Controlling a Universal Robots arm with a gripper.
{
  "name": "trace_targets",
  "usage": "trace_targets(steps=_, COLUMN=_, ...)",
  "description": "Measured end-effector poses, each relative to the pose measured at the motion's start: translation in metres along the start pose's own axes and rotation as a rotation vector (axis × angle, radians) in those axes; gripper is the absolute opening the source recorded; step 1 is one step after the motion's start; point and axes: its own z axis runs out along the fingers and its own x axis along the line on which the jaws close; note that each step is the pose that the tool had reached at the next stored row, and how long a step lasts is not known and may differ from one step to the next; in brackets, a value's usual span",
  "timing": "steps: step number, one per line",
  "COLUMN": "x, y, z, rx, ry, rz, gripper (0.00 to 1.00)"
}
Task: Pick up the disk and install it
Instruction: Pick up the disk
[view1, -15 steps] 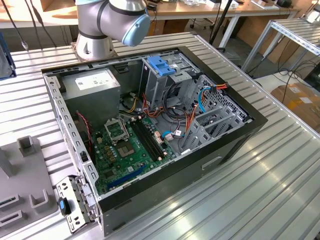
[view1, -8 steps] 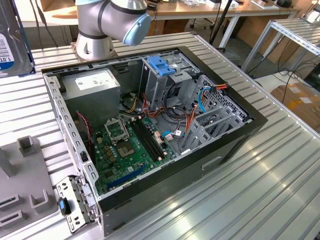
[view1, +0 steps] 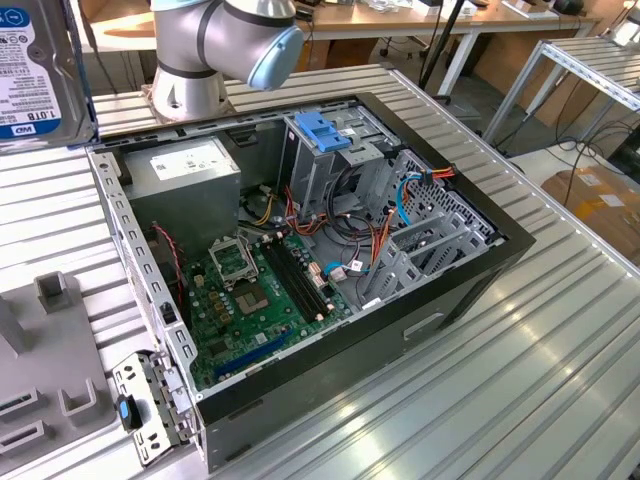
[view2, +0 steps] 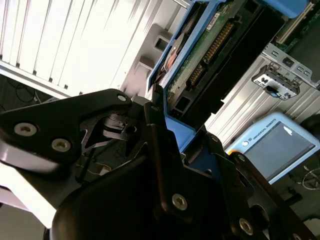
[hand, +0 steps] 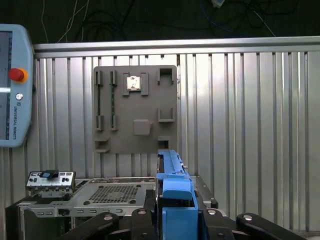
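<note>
Second wrist view: blue-bracketed silver rectangular disk is clamped by black gripper; slippage could be caused by tilt.

Open case, grey tray on table

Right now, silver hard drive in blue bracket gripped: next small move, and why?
Probably carry the silver hard drive toward the blue-topped grey metal drive cage: the gripper is shut on its blue bracket, and it hangs at the exterior view's left, apart from the cage.
</note>
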Motion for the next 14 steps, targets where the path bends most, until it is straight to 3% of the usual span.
trace_targets(steps=5, x=0.0055, y=-0.0076, z=0.0004, rx=0.0, ry=0.0, rz=0.0, gripper=0.36)
trace_targets(steps=11, x=0.0206, y=-0.0136, z=0.0014, rx=0.0, ry=0.0, rz=0.0, gripper=0.36)
trace_targets(steps=14, x=0.026, y=-0.0209, z=0.0019, rx=0.0, ry=-0.0001, rz=0.0, gripper=0.36)
